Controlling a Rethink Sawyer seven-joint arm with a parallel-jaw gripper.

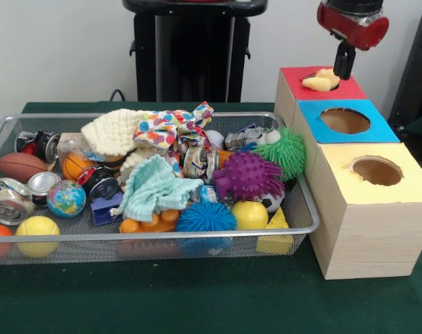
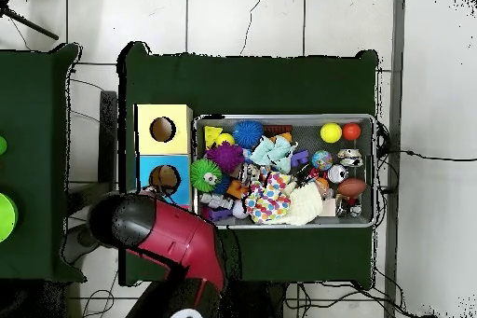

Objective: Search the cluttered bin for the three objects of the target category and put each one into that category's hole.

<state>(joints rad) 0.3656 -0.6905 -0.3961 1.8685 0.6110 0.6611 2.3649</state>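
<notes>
Three wooden boxes stand in a row right of the bin, each with a round hole in its coloured top: red (image 1: 297,75), blue (image 1: 377,129) and yellow (image 1: 412,184). A pale yellow lumpy object (image 1: 320,81) lies in the mouth of the red box's hole, partly sticking out. My gripper (image 1: 343,72) hangs straight above that hole, its tip just over the object's right end. From above, my red arm (image 2: 172,235) covers the red box and the gripper. The wire bin (image 1: 2,132) holds the clutter.
The bin holds purple (image 1: 247,175), green (image 1: 283,151) and blue (image 1: 205,217) spiky balls, a mint cloth (image 1: 151,186), a dotted cloth (image 1: 170,126), a white knit cloth (image 1: 112,132), several cans, a football (image 1: 21,165), a globe ball (image 1: 66,198) and yellow balls.
</notes>
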